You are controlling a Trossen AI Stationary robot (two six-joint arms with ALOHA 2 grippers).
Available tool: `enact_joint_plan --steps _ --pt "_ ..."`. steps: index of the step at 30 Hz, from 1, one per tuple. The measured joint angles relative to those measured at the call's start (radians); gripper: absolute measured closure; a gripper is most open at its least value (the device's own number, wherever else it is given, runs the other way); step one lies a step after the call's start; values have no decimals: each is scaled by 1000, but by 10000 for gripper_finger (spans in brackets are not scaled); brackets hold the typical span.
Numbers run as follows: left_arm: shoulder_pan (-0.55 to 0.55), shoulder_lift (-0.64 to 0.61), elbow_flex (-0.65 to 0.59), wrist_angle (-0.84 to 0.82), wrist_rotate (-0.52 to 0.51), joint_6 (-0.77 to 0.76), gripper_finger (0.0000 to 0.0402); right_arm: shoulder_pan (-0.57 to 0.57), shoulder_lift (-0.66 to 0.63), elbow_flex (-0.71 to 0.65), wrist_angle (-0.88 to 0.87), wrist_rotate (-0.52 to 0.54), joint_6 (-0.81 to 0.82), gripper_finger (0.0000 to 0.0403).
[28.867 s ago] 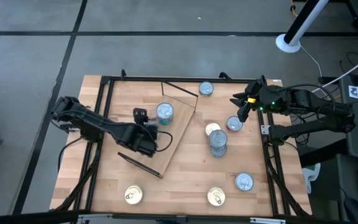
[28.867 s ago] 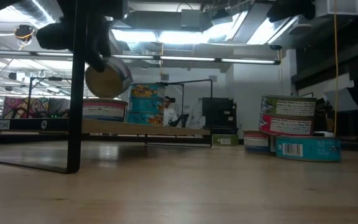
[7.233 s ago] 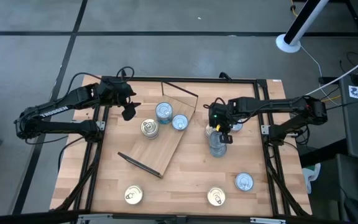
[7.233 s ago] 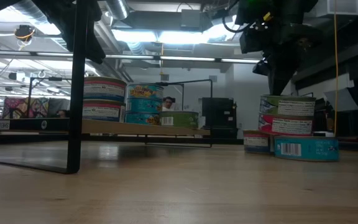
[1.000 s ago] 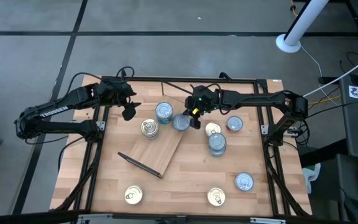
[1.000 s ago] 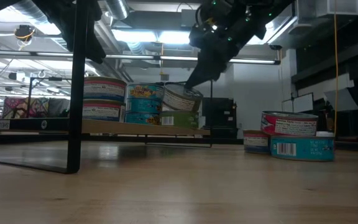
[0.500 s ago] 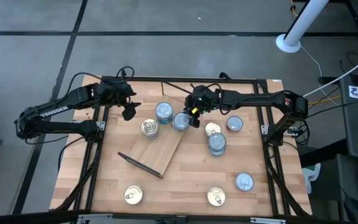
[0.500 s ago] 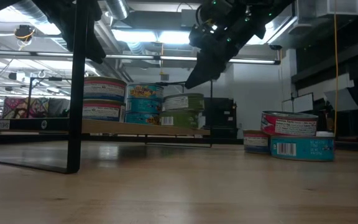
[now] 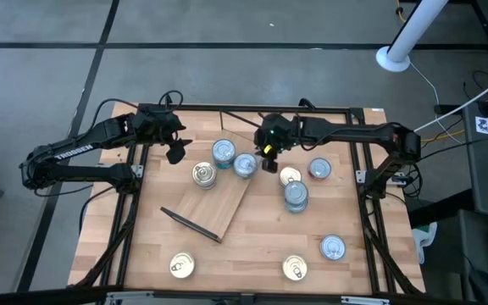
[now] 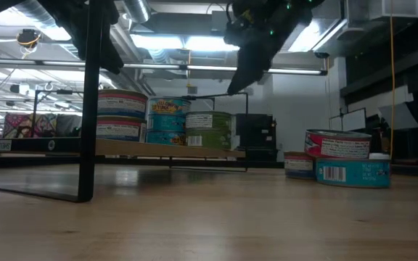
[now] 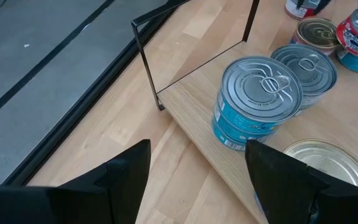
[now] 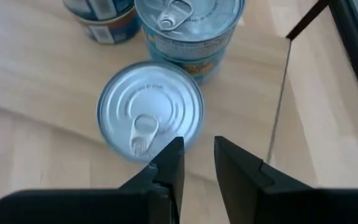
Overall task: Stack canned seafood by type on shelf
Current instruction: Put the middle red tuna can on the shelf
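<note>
The shelf (image 9: 224,196) is a light plywood board with dark frame bars, held up above the table. Three stacks of canned seafood stand on it: a gold-lidded one (image 9: 203,174), a blue-labelled one (image 9: 224,152) and a silver-topped, green-labelled one (image 9: 245,165) (image 10: 209,129) (image 12: 150,113). My right gripper (image 9: 269,163) (image 12: 197,155) hovers just to the right of and above the silver-topped stack, fingers a little apart and empty. My left gripper (image 9: 174,153) (image 11: 197,180) waits open at the shelf's far left corner, holding nothing.
Loose tins stand on the table right of the shelf: a gold-lidded one (image 9: 290,176), a red-blue one (image 9: 318,169) and a stack (image 9: 296,195). Near the front edge are a silver tin (image 9: 333,247) and two gold ones (image 9: 294,268) (image 9: 181,265). Dark frame bars (image 9: 146,144) border the table.
My right gripper held a silver-topped tin tilted over the green-labelled tin on the shelf, set it down level on top, let go, then rose and drew back a little toward the table's right. The tin now stands alone on its stack.
</note>
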Motion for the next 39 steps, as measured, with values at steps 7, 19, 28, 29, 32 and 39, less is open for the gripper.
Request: enact_joint_plan --steps 7,19,28,29,32,39 --pt "-2 0 0 19 3 0 144 0 -2 170 -230 14 -15 313" --pt "-161 -4 44 145 24 20 144 0 -8 231 -376 30 -60 313" --pt "-357 -1 76 200 -65 -27 144 29 -15 231 -456 47 -58 313" --pt "-377 1 76 207 -80 -28 144 41 -23 231 -470 54 -58 313" --pt "-435 15 76 254 -119 -29 144 86 -41 231 -505 68 -56 313" --pt "-523 89 76 382 -146 -24 144 197 -70 231 -623 78 -3 313"
